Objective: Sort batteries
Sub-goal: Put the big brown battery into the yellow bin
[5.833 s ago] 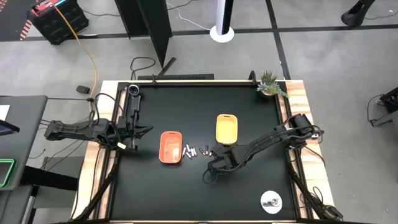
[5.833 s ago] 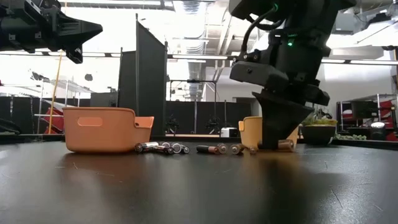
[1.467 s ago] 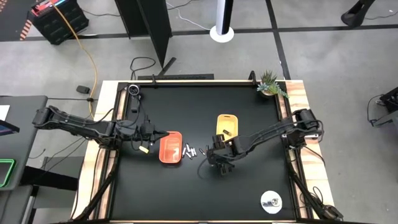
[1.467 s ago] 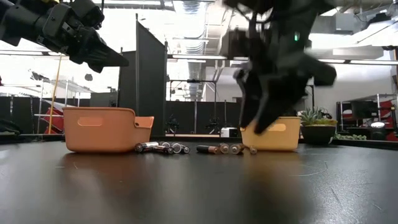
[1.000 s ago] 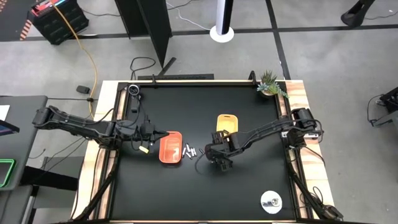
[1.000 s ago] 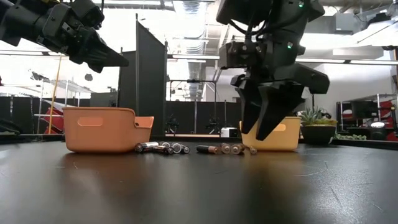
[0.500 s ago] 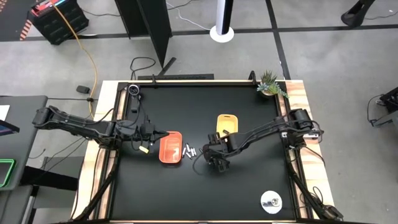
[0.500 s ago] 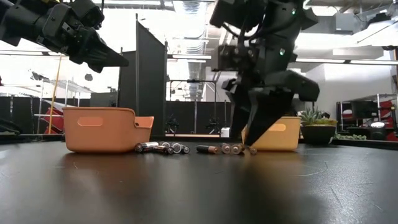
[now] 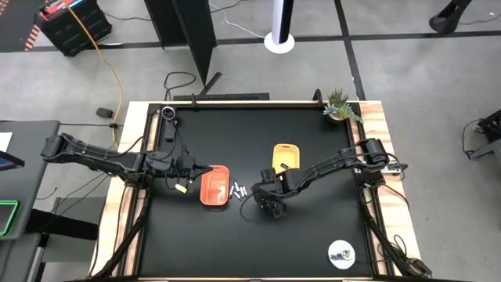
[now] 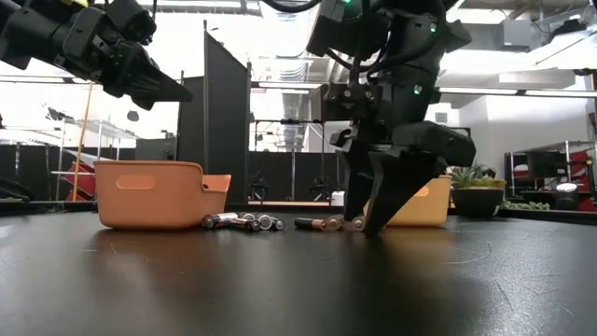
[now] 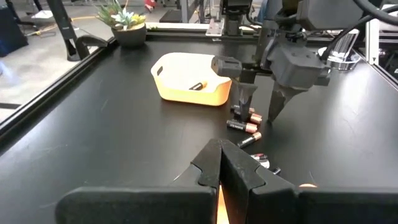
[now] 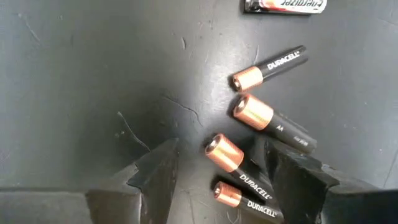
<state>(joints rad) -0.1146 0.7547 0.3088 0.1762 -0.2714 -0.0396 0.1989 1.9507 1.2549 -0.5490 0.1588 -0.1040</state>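
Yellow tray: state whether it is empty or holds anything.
Not empty. The left wrist view shows one battery lying inside the yellow tray; nothing else is visible in it.

Two dark jointed arms, black cabling, wedge-shaped matte black fingers (image 12: 163, 167)

The copper-topped batteries (image 12: 268, 66) read "DURACELL"; one (image 12: 273, 124) shows "AA".

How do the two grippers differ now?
The right gripper is open and reaches down to the table, its fingers on either side of a copper-topped battery. The left gripper is shut and hangs in the air above the orange tray, holding nothing that shows. Both are dark, with two fingers.
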